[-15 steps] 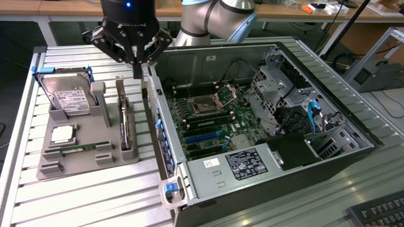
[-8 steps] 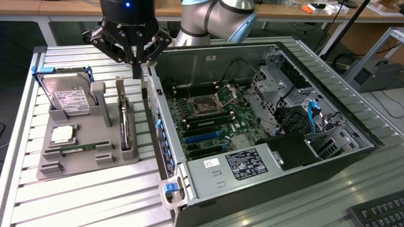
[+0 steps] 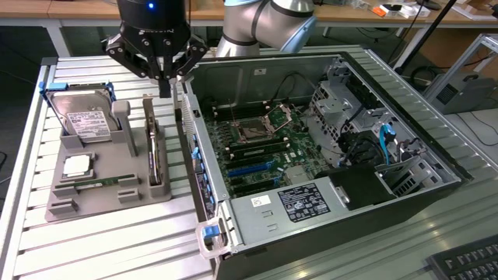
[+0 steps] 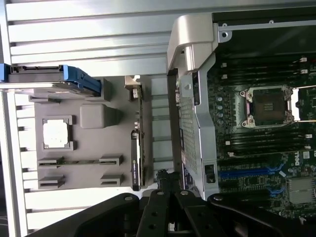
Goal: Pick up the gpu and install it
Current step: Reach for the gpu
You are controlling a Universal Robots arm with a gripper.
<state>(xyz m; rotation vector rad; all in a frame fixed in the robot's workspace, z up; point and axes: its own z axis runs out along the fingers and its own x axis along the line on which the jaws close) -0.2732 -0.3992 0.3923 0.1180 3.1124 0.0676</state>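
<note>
Hovering by gpu (image 3: 154, 146), claw (image 3: 164, 92) pressed together, empty; slatted metal tbl (image 3: 101, 245), desks (image 3: 70, 8) in bkgd.

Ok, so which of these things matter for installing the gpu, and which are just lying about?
For the job: gpu standing on edge in the grey holder; shut tool near it; open computer case with its motherboard.
Lying about: hard drive, processor, memory stick, keyboard.

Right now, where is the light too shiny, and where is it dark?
Exterior view: the metal table gleams white, while the computer case is shadowy inside. Wrist view: the table's slats glare brightly, and the pincer looks nearly black.
</note>
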